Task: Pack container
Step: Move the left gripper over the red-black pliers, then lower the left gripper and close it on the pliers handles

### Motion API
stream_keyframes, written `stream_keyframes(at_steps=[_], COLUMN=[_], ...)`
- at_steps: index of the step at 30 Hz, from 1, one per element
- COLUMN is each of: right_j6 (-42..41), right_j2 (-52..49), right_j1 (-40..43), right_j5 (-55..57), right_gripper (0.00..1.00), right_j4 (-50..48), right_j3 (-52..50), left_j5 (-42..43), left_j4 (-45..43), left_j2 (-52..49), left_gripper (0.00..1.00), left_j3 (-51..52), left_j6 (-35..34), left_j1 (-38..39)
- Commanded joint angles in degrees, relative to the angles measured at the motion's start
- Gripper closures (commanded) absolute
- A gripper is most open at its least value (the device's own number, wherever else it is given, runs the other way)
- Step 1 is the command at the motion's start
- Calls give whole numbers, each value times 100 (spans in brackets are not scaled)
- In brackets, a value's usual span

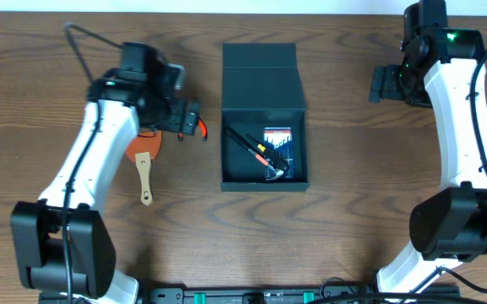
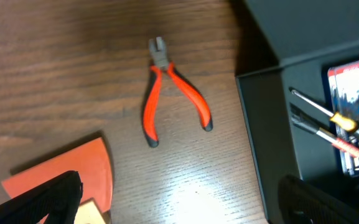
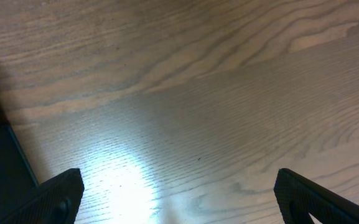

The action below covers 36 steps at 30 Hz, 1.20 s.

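Nearest the left gripper (image 2: 179, 190), whose jaws are spread wide with nothing held, an orange scraper (image 2: 73, 168) is seen, and just past it red-handled pliers (image 2: 170, 93) are laid on the table (image 2: 55, 68). Beyond them, to the right, the container (image 1: 264, 187) is set mid-table, its lid lying open, with screwdrivers (image 2: 328, 121) and a blue bit set (image 2: 353, 87) inside. It is judged rigid, matte and fairly light, best taken by a side wall or the lid's free edge. The right gripper (image 3: 179, 180), likewise wide and empty, is held apart off its other side.
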<state>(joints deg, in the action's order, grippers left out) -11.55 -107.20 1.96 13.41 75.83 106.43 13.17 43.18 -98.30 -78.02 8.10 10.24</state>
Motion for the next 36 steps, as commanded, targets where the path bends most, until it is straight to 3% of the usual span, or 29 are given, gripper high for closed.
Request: stream_keyframes(at_steps=[1, 11, 18, 36], right_j6=[-42, -42, -42, -42], right_j2=[2, 2, 2, 2], right_j1=[26, 26, 26, 26], right_j5=[7, 7, 7, 7], right_gripper=[1, 1, 1, 1], right_j4=[7, 7, 7, 7], right_j3=[-2, -2, -2, -2], left_j5=[-754, -789, -785, -765], left_j4=[-20, 125, 105, -109], left_j2=[-264, -1224, -1742, -2004], left_gripper=[2, 1, 1, 1], left_j3=[-299, -743, -745, -745], left_j6=[236, 66, 505, 793], left_j1=[201, -37, -96, -90])
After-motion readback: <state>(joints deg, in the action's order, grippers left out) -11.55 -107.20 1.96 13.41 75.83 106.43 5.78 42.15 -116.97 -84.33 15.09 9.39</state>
